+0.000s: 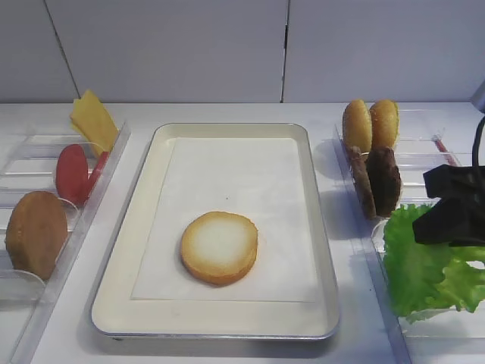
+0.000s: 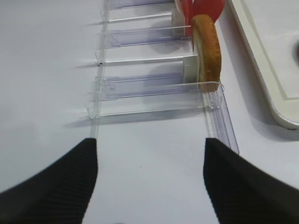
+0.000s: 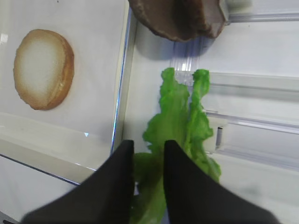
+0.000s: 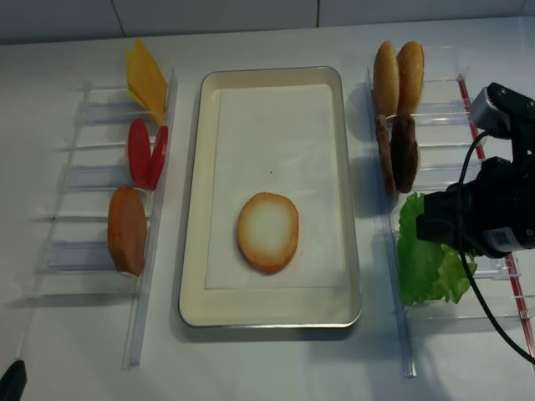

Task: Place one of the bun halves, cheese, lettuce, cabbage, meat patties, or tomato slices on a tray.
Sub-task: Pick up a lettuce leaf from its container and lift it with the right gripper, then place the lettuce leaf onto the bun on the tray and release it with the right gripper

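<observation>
A bun half [image 1: 220,247] lies cut face up on the paper liner of the silver tray [image 1: 227,127]. To the tray's right, the frilly green lettuce [image 1: 420,265] sits in a clear bin. My right gripper [image 3: 148,147] is down on it, and green leaf [image 3: 180,116] fills the narrow gap between its black fingers. From above, that gripper [image 4: 435,225] covers the leaf's right side. My left gripper [image 2: 149,149] stands open over bare white table, near a clear rack where a bun half [image 2: 208,51] stands on edge.
The right-hand bins hold two upright bun halves [image 1: 370,125] and dark meat patties [image 1: 379,180] behind the lettuce. The left rack holds cheese [image 1: 95,120], tomato slices [image 1: 76,173] and a bun half [image 1: 35,233]. A cable [image 4: 476,276] trails from the right arm.
</observation>
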### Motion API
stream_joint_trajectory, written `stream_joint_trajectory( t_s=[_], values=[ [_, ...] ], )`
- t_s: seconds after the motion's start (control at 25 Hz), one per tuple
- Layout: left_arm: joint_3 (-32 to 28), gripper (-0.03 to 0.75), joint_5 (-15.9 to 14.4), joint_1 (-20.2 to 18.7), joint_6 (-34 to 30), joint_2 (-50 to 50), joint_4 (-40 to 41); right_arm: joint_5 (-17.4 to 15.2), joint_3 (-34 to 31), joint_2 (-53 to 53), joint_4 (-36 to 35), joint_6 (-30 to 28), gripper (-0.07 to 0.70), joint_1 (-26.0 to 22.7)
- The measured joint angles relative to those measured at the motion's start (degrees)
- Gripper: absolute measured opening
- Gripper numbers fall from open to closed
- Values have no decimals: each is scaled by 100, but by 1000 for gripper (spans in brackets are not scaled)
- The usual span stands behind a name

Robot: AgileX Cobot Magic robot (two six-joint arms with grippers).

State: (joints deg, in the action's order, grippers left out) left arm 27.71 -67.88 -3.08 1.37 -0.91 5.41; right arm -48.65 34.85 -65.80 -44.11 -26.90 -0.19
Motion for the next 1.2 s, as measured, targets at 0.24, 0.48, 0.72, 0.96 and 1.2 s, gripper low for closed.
stream_joint_trajectory(
  t_s=[0.24,0.48,0.72,0.96,1.2],
  values=[
    [0,471,0,0,0,0,0,154,0,0,48,48,52,0],
    [0,471,0,0,0,0,0,-197,104,242,-97,48,50,0],
    [0,471,0,0,0,0,0,-1004,878,894,-37,374,49,6],
    [0,471,0,0,0,0,0,-1157,1398,716,-102,652,49,419],
    [0,471,0,0,0,0,0,-176,1849,-370,-127,908,49,2218]
  ],
)
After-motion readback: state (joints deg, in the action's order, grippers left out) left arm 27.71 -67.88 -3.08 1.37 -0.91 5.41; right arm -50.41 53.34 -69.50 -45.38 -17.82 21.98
